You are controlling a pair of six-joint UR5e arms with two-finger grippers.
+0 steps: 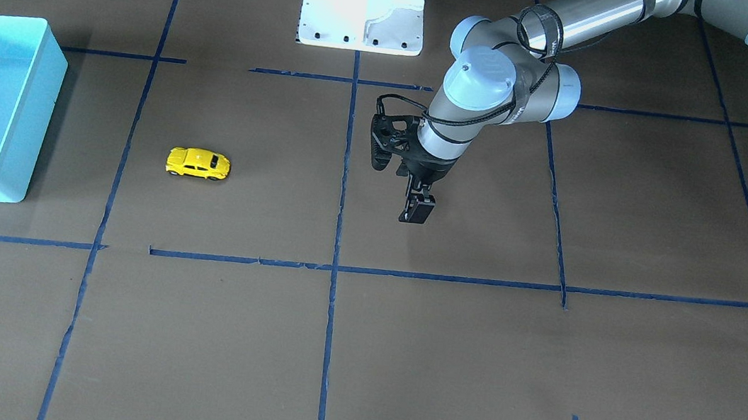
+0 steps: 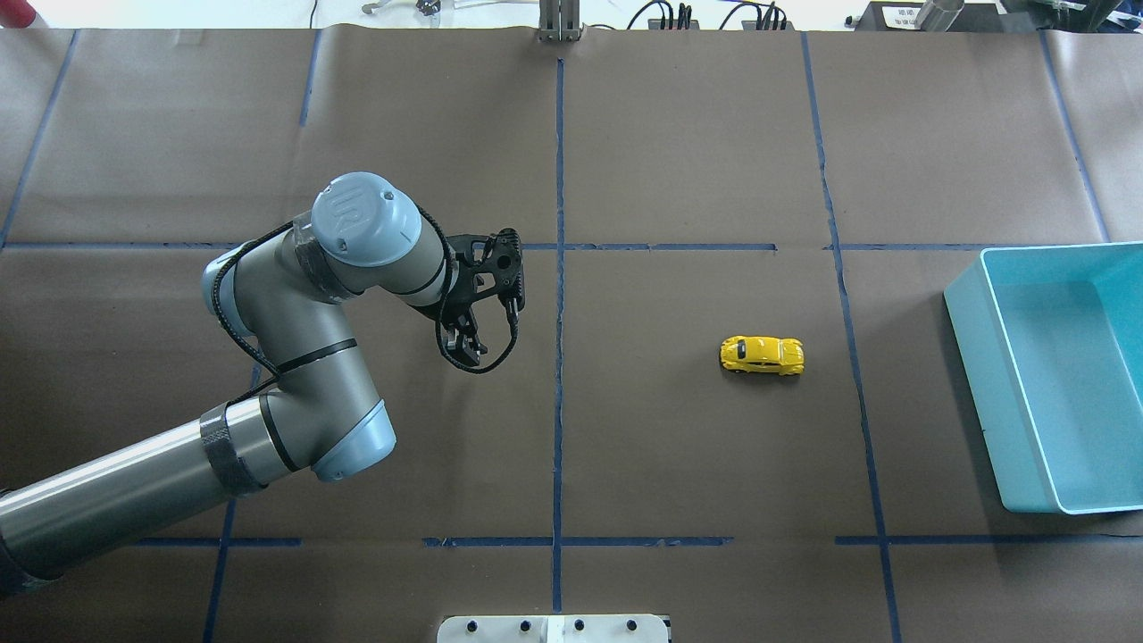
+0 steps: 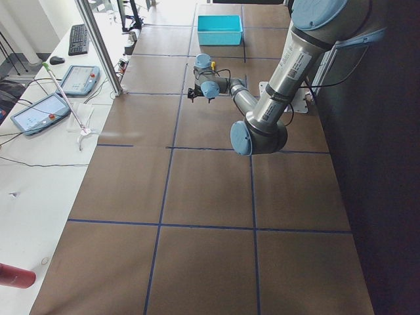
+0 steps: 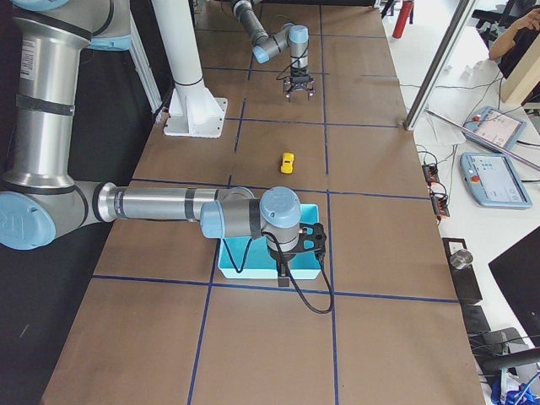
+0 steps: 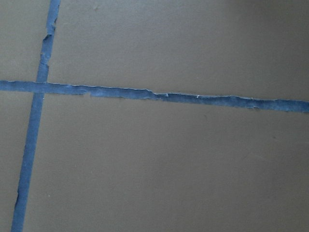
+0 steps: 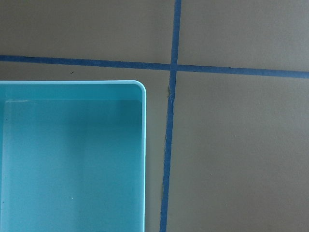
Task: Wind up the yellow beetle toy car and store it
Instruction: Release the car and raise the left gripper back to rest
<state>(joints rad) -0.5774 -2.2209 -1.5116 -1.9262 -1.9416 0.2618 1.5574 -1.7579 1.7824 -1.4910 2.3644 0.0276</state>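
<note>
- The left gripper (image 1: 417, 209) hangs pointing down over the middle of the bench (image 1: 441, 361) and holds nothing. Its fingers overlap in the fixed views, but they are spread.
- The left wrist view shows only brown paper and crossing blue tape.
- The right gripper (image 4: 283, 277) appears only in the right side view, close and dark above the near rim of the turquoise bin (image 1: 46, 120). Whether it is spread or pressed together I cannot tell.
- The yellow beetle toy car (image 1: 198, 163) stands on its wheels between the left gripper and the bin, well apart from both, toward the bench's right end.
- The bin sits at the bench's right end, cut off in the front and overhead views. The visible part of its inside shows only turquoise floor.
- Blue tape lines grid the brown paper, and a white arm base (image 1: 364, 2) stands at the robot-side edge.
- A white side table (image 3: 46, 177) carrying a tablet (image 3: 39, 113) runs beside the bench.
</note>
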